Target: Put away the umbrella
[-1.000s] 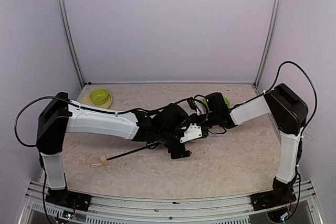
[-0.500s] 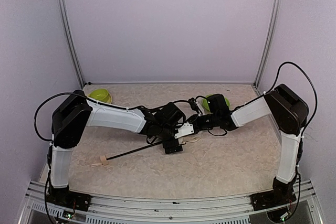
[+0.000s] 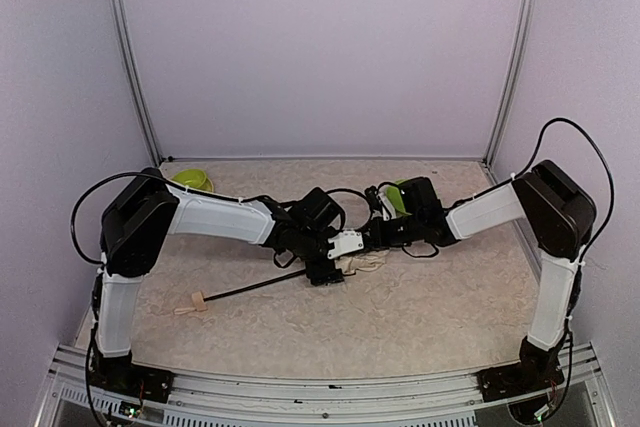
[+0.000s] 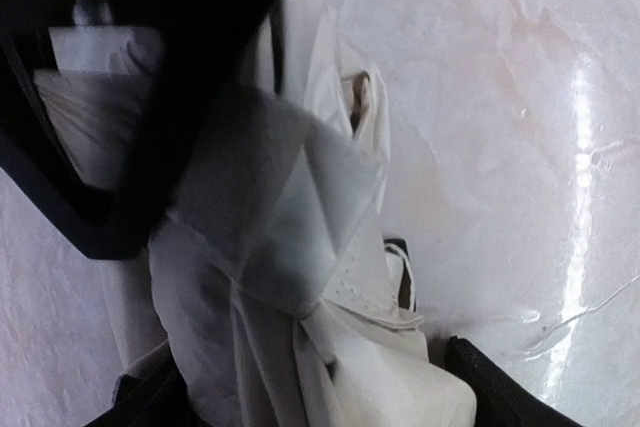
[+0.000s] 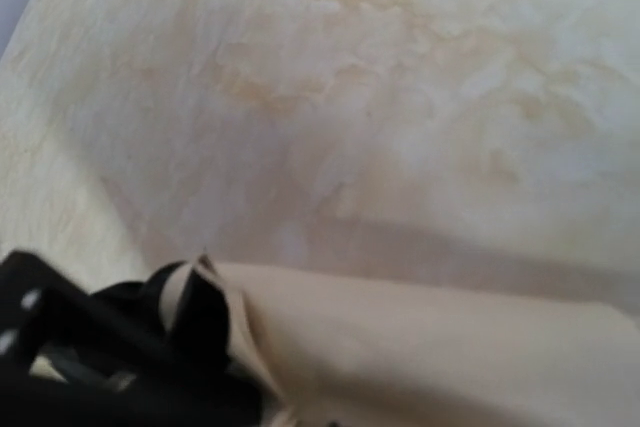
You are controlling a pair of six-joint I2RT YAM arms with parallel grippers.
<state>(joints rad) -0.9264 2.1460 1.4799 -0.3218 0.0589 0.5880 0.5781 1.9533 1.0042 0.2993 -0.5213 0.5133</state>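
Note:
The umbrella lies on the table, its wooden knob handle at the near left. Its thin black shaft runs up to the right, under both grippers. My left gripper is down over the folded cream canopy. Its jaws stand wide on either side of the bundle, and the fabric fills the gap in the left wrist view. My right gripper meets the canopy from the right. In the right wrist view cream fabric covers the place of its fingers, which stay hidden; it is shut on that fabric.
A green bowl stands on a yellow plate at the back left, near the wall. Another green thing shows behind the right wrist. Black cables loop above both forearms. The metal rail runs along the near edge.
My left arm drew back and to the left. Its gripper came down onto the canopy and its jaws have started to narrow. The right gripper shifted slightly right and stayed shut.

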